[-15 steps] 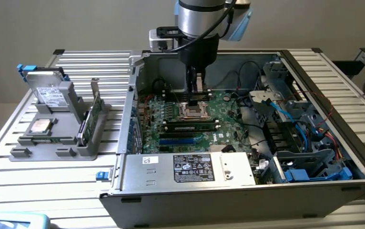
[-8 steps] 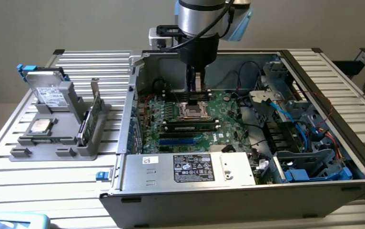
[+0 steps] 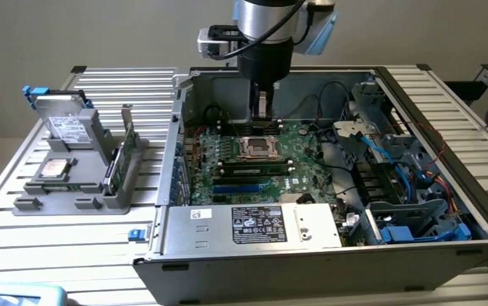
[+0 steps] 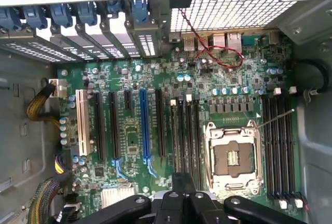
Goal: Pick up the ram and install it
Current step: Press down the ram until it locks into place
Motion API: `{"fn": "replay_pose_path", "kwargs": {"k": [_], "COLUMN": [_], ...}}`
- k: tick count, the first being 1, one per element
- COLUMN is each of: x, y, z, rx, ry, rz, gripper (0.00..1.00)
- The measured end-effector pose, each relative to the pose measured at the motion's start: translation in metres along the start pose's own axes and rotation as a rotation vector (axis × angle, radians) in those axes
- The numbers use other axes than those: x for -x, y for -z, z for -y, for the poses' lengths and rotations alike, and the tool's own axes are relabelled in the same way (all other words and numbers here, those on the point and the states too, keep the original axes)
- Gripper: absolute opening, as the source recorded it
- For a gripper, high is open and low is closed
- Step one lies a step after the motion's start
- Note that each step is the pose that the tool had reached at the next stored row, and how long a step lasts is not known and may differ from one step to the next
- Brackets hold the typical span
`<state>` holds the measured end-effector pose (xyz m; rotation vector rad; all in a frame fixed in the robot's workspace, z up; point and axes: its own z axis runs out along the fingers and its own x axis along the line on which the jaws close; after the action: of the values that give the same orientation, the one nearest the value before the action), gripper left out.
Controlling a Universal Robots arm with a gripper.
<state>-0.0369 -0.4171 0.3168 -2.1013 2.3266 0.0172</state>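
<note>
Gripper [image 3: 264, 113] inside the open case [image 3: 448, 252], above the motherboard [image 4: 155, 146], jaws closed with nothing visibly held. Ram [image 3: 255, 169] seated in a slot on the near side of the CPU socket [image 3: 259, 148].

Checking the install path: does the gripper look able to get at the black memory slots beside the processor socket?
Probably yes. The gripper hangs inside the open case, low over the board, and the memory slots next to the empty socket lie uncovered, with no cable across them.

Open PC case [image 3: 169, 255] w/ motherboard [image 4: 155, 130], empty CPU socket [image 4: 232, 157], grey holder [image 3: 74, 185] beside.
</note>
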Motion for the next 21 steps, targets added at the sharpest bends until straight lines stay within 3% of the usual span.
{"fn": "replay_pose_path", "kwargs": {"k": [9,21], "x": [0.0,0.0], "y": [0.0165,0.0216], "z": [-0.0001,-0.0001], "rx": [-0.0014,-0.0035], "ry": [-0.111,-0.287], "rz": [0.0005,0.0011], "gripper": [0.11,0.11]}}
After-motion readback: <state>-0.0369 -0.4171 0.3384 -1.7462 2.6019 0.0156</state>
